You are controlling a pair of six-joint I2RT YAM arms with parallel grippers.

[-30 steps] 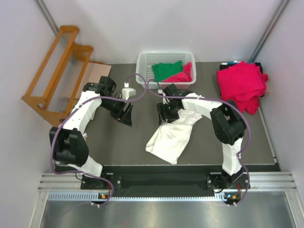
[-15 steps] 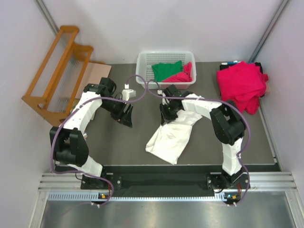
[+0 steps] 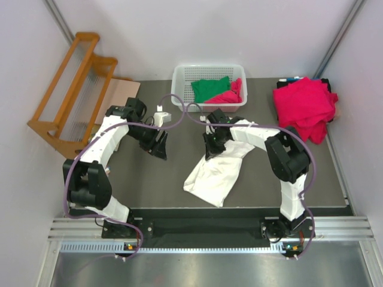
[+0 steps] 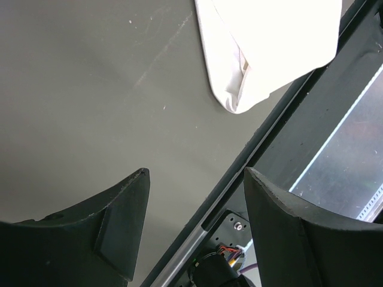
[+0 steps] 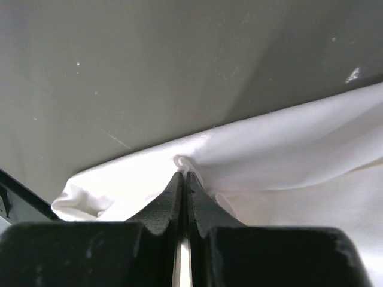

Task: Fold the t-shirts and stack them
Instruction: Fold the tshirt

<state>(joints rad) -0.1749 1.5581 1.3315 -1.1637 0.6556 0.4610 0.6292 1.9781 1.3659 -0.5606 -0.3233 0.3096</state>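
The white shirt (image 3: 215,173) lies crumpled in a long slanting bundle at the middle of the table (image 3: 149,179), its near end close to the front edge. A small fold on its far-left edge is pinched in the closed right gripper (image 5: 184,174). Crimson shirts (image 3: 305,107) sit heaped at the far right. A green shirt (image 3: 209,88) and a crimson one (image 3: 230,95) lie bunched in the basket (image 3: 179,75).
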